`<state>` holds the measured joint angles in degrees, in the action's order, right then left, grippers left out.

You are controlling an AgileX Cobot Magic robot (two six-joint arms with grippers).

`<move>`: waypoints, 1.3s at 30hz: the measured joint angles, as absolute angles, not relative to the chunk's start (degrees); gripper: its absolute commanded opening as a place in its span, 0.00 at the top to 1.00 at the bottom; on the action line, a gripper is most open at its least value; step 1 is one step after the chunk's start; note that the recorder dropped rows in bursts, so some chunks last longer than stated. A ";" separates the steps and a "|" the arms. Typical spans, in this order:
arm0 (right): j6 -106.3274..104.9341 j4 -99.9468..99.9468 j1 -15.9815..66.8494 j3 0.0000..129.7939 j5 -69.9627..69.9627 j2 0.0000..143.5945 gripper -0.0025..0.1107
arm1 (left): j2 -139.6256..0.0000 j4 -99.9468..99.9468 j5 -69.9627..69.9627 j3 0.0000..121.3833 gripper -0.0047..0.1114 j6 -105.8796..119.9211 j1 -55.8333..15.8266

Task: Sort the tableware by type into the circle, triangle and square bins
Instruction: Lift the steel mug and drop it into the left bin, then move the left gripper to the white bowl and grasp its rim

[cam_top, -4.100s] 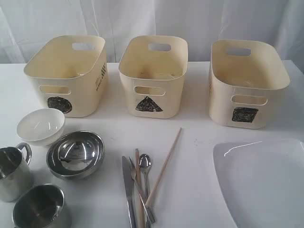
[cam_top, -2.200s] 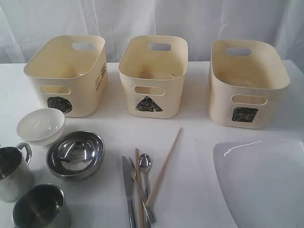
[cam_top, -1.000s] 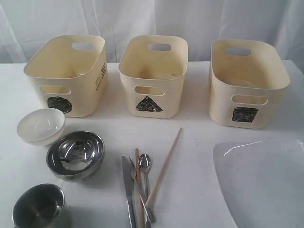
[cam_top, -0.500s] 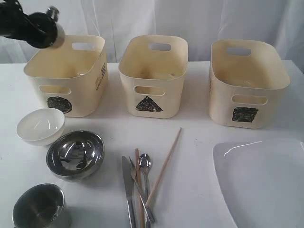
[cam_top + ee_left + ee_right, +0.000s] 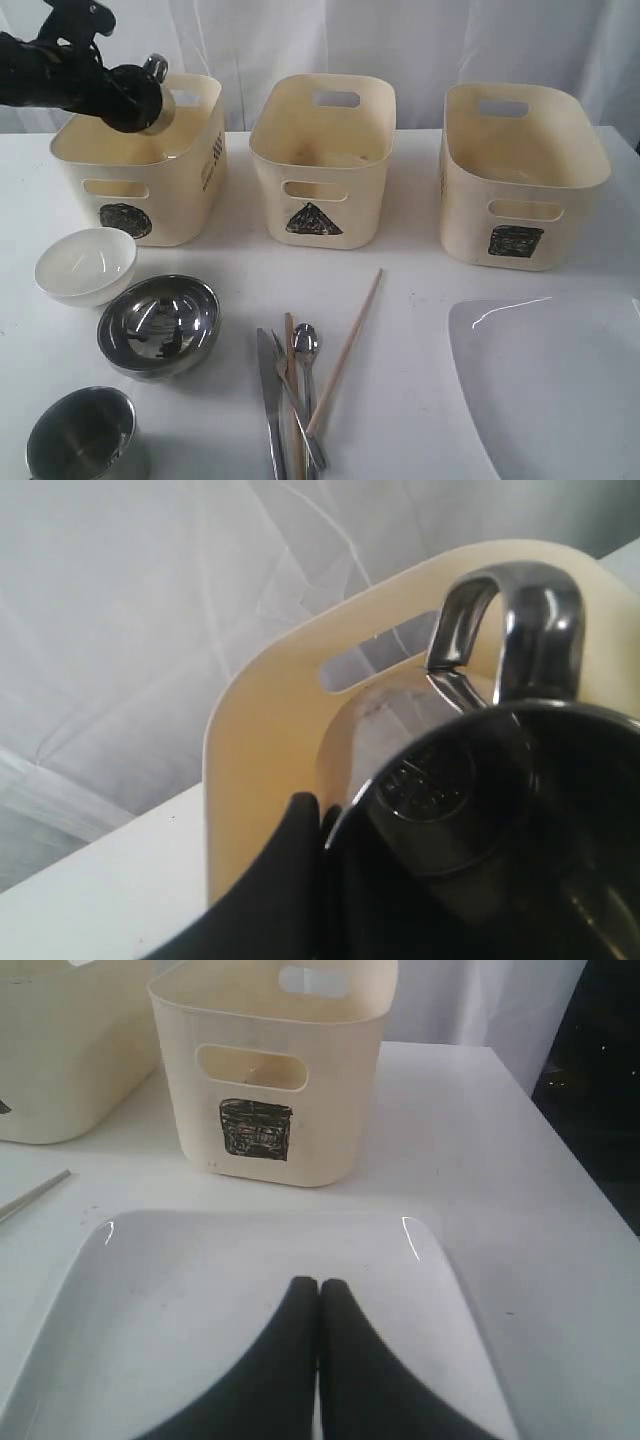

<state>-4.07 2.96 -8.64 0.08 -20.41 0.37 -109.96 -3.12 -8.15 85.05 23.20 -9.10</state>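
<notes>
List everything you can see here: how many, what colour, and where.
bins: three, cream, back row; circle bin left, triangle bin middle, square bin right.
white bowl: one, white, before the circle bin.
steel bowl: one, silver, in front of the white bowl.
steel cups: two, silver; standing cup front left, held cup above the circle bin.
knife: one, silver, front centre.
spoon: one, silver, beside the knife.
chopsticks: two, wooden, with the cutlery.
plate: one, white, front right.
table: one, white, under everything.
left pincer: one, black, shut on the held cup.
right pincer: one, black, shut, over the plate.
</notes>
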 measured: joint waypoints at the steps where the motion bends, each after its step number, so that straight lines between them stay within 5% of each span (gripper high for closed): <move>1: -4.07 2.96 -8.64 0.08 -20.41 0.37 0.98 | -109.96 -3.12 -7.63 85.05 0.76 22.90 -9.10; 7: -4.07 2.96 -8.64 0.08 -20.41 0.37 0.98 | -109.76 -3.12 2.30 85.08 0.52 18.90 -9.15; 18: -4.07 2.96 -8.64 0.08 -20.41 0.37 0.98 | -105.65 -3.12 8.45 87.00 0.51 18.47 -9.15; 20: -4.07 2.96 -8.64 0.08 -20.41 0.37 0.98 | -103.90 -3.12 8.51 87.42 0.56 18.47 -9.15; 26: -4.07 2.96 -8.64 0.08 -20.41 0.37 0.98 | -95.15 -3.12 19.44 87.89 0.96 15.14 -9.15; 34: -4.07 2.96 -8.64 0.08 -20.41 0.37 0.98 | -91.10 -3.12 60.09 86.13 0.96 6.84 -9.15; 39: -4.07 2.96 -8.64 0.08 -20.41 0.37 0.98 | -91.10 -0.55 63.82 80.96 0.96 3.05 -9.25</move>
